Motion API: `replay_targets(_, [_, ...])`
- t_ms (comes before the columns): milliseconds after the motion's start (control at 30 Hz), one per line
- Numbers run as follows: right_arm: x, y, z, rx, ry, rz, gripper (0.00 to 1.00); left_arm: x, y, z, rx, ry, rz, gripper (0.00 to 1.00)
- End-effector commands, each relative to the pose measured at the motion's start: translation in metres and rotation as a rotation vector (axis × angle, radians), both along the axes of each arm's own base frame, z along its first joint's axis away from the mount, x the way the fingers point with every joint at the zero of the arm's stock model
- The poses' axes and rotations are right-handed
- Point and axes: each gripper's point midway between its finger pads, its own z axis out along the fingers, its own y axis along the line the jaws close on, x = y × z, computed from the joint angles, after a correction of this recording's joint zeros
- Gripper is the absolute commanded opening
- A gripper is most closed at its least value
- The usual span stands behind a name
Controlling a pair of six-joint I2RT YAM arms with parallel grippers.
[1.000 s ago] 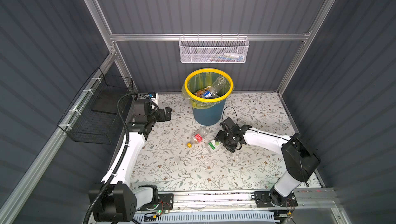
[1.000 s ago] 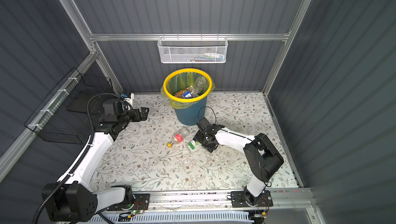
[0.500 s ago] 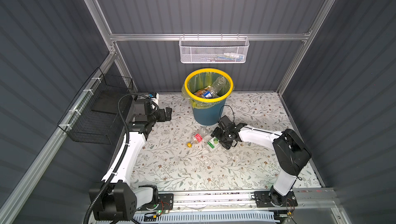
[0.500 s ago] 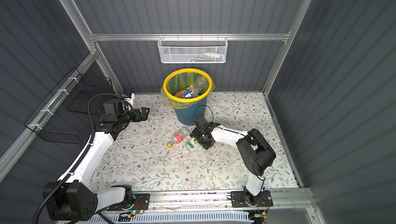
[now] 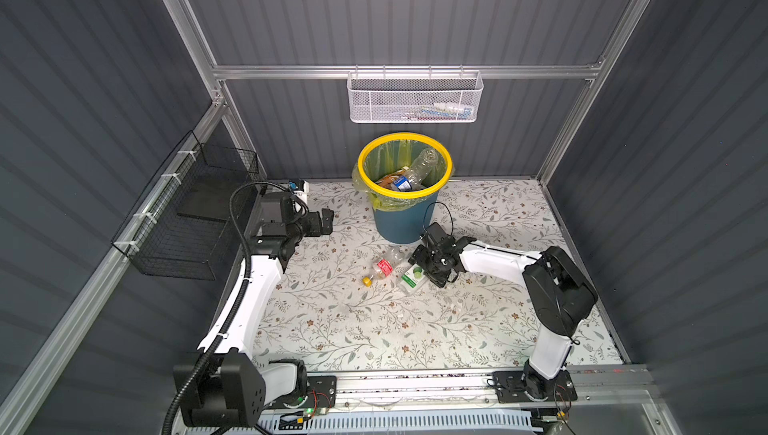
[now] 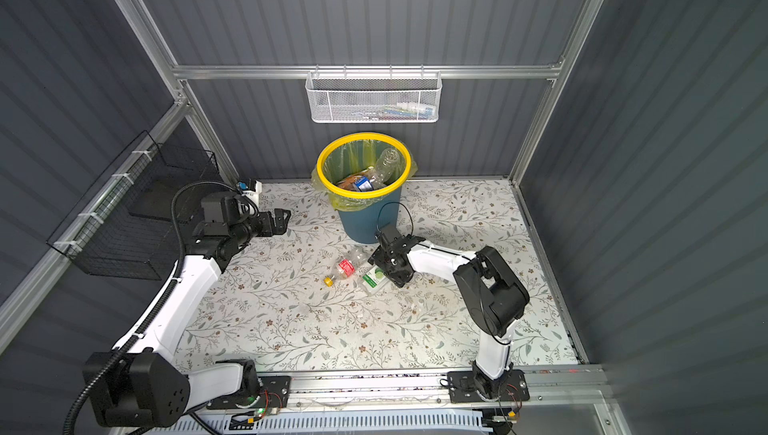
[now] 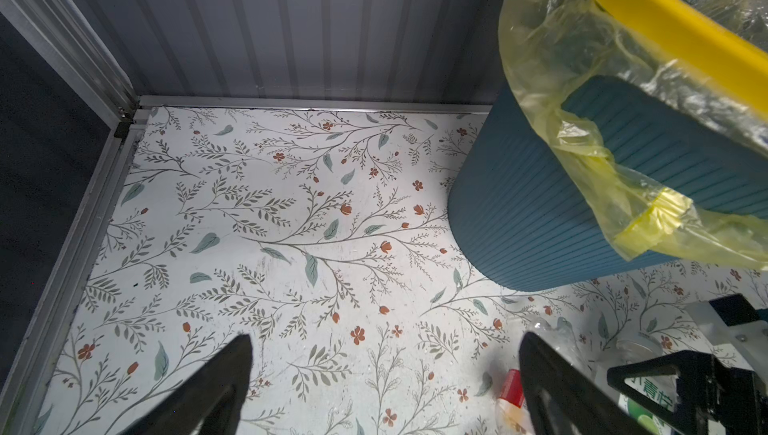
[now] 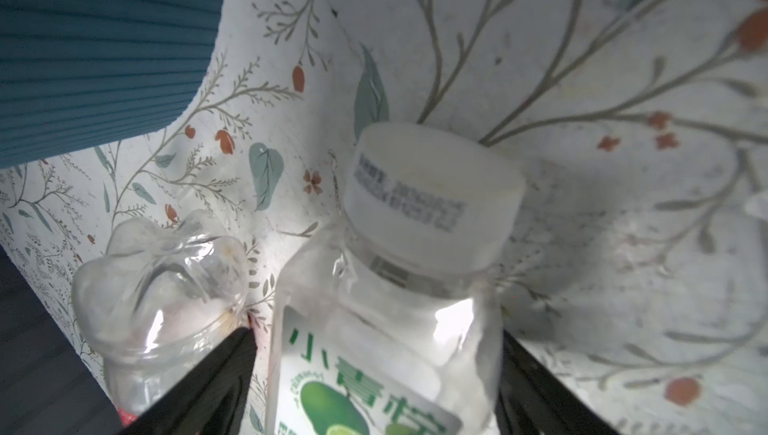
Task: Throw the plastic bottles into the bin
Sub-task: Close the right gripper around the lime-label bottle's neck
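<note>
The bin [image 5: 399, 225] stands at the back middle, teal with a yellow rim, and holds several plastic bottles [image 5: 419, 167]. Two more bottles lie on the floor in front of it. One has a green-white label [image 5: 411, 278] and a white cap, the other a red label [image 5: 382, 267] and a yellow cap. My right gripper [image 5: 424, 270] is low over the green-white bottle [image 8: 395, 287]. It is open, with a finger on each side, one touching and the other a sliver off. My left gripper [image 5: 328, 221] hangs open and empty, left of the bin [image 7: 540, 225].
A white mesh basket [image 5: 415, 100] hangs on the back wall above the bin. A black wire basket [image 5: 187, 212] hangs on the left wall beside the left arm. Grey corrugated walls close the floral floor on three sides.
My right gripper has slid left along the floor, so the green-white bottle now lies between its fingers, which have narrowed a little. The left arm has not moved.
</note>
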Motion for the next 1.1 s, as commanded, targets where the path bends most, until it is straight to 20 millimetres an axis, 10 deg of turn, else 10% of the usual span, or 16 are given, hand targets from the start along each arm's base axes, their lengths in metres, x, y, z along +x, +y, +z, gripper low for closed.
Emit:
replay_targets(0, [-0.005,-0.013,-0.005,-0.044,0.01,0.001,0.84,0.001,-0.001,-0.006,-0.007,0.014,-0.013,1.0])
replay_targets(500, [-0.023,-0.057,0.001,-0.118,-0.03,-0.003,0.74,0.001,-0.001,-0.008,-0.008,0.023,-0.017,1.0])
replay_targets(1067, [-0.011,-0.029,0.005,-0.073,-0.014,0.019,0.91,0.002,-0.002,-0.009,-0.011,0.026,-0.02,1.0])
